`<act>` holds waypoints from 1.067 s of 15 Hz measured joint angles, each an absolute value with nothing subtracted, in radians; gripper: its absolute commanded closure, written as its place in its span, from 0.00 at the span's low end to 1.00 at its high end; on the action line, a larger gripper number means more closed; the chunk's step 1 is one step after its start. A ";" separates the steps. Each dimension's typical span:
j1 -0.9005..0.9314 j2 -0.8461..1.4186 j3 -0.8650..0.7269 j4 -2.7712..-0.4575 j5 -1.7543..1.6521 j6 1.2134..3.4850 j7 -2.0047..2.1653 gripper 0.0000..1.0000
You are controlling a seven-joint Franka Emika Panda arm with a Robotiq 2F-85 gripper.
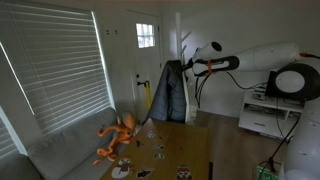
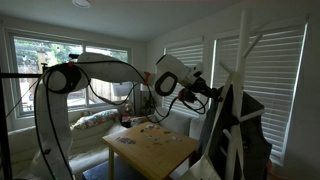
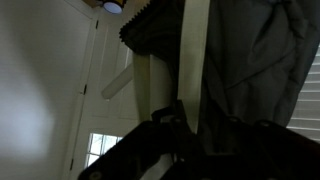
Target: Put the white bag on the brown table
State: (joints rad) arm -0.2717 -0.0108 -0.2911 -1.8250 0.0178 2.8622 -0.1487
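Where blinds (image 2: 290,60) back the coat rack, I cannot tell whether the hand (image 2: 212,93) grips.

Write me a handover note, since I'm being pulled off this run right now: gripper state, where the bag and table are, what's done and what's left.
Gripper: raised at the coat rack, right against the hanging things. It is partly open.
White bag: in the wrist view a pale strap, probably the bag's, runs down to the gripper beside grey fabric. The bag's body is not clearly separable from the dark garment.
Brown table: below the rack, with no bag on it.
Done: arm at the rack.
Left: confirm the grip, lift the bag off and set it on the table.
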 measured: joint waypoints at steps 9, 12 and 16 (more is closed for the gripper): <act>-0.272 -0.014 -0.290 -1.825 0.000 2.873 -0.143 0.50; -0.274 -0.015 -0.299 -1.825 -0.035 2.890 -0.116 0.30; -0.274 -0.010 -0.304 -1.825 -0.038 2.892 -0.110 0.62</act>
